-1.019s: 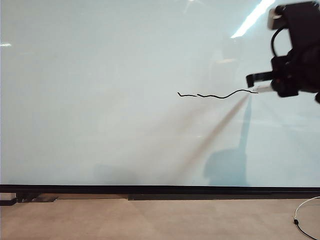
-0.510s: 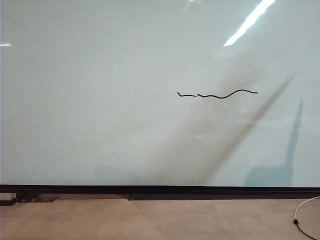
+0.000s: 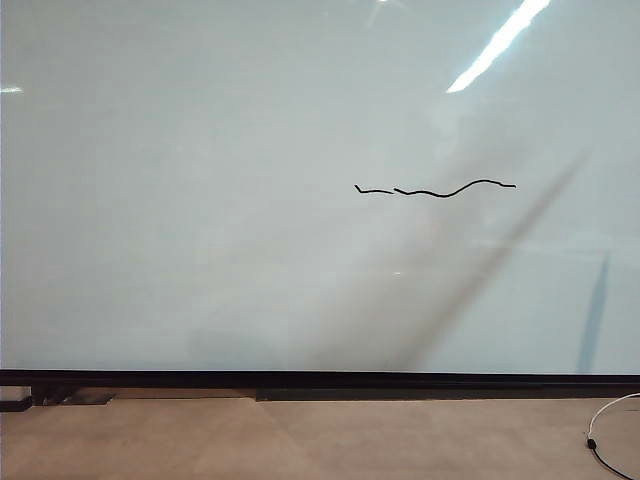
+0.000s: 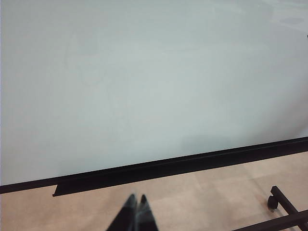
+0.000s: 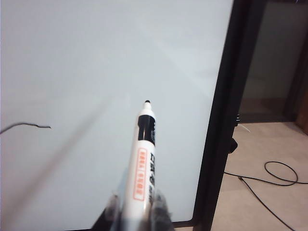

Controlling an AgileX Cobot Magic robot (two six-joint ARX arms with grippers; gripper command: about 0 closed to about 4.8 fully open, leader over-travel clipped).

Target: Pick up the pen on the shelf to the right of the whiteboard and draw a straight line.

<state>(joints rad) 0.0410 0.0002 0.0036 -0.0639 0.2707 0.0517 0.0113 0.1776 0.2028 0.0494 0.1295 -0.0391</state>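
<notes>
Right arm gone from exterior view since a second ago, wavy line [image 3: 436, 189] left on whiteboard [image 3: 200, 200]; only its wrist view shows right claw [image 5: 136, 211] clamping pen [image 5: 142, 154] off the board; left claw [image 4: 135, 214] closed, above tan floor [image 4: 202, 187].

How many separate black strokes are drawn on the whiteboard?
2. On the whiteboard, the line has a short stroke at its left end, then a small gap, then a longer wavy stroke to the right. Nothing seems hidden.
</notes>
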